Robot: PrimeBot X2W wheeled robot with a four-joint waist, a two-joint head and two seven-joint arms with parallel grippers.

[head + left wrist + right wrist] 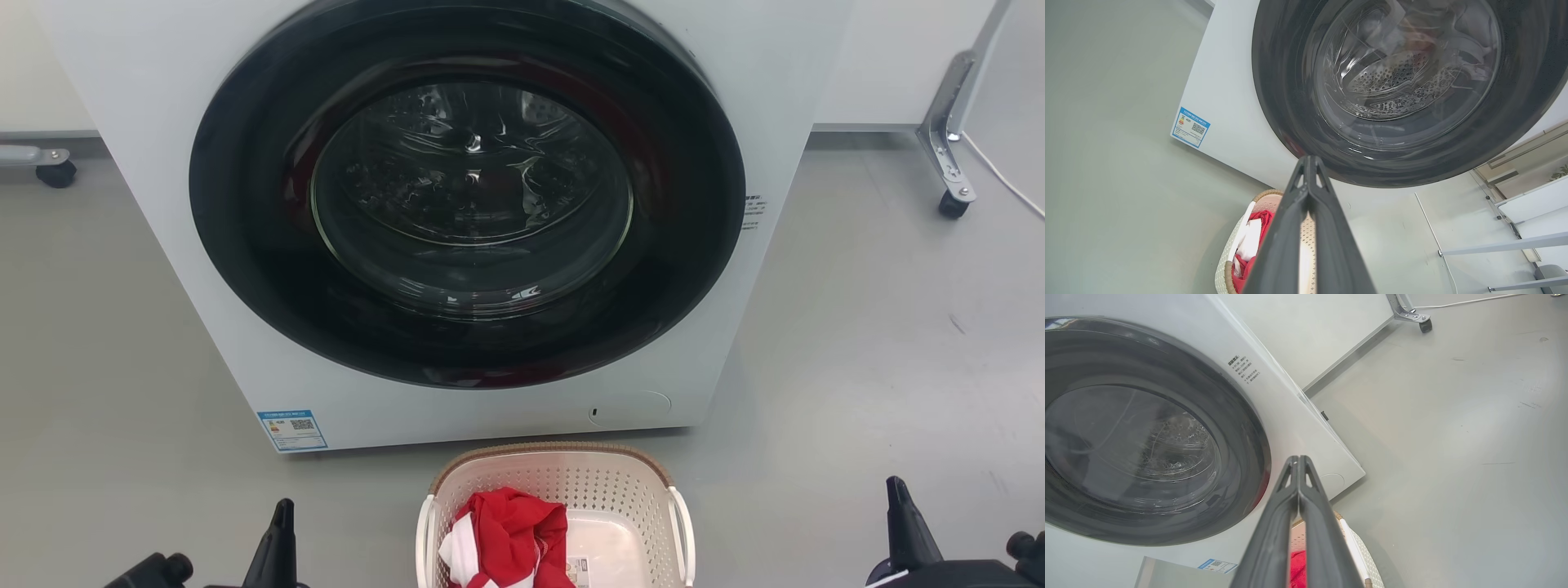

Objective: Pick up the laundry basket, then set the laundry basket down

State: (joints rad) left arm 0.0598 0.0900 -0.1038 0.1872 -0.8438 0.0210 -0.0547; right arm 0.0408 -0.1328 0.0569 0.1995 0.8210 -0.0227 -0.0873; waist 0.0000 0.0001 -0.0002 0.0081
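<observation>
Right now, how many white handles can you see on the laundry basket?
2: the left handle and the right handle, on opposite sides of the laundry basket. Its near end is out of frame, so more could be hidden.

Dark, tapered end effector fingers (pixel 1286 237)

The laundry basket (pixel 608 483) is matt perforated plastic with a woven-look rim (pixel 555 447), the red garment (pixel 516 529) soft cloth, the washing machine (pixel 490 416) smooth white casing with a glossy glass door (pixel 473 196), the floor (pixel 882 343) matt grey
</observation>
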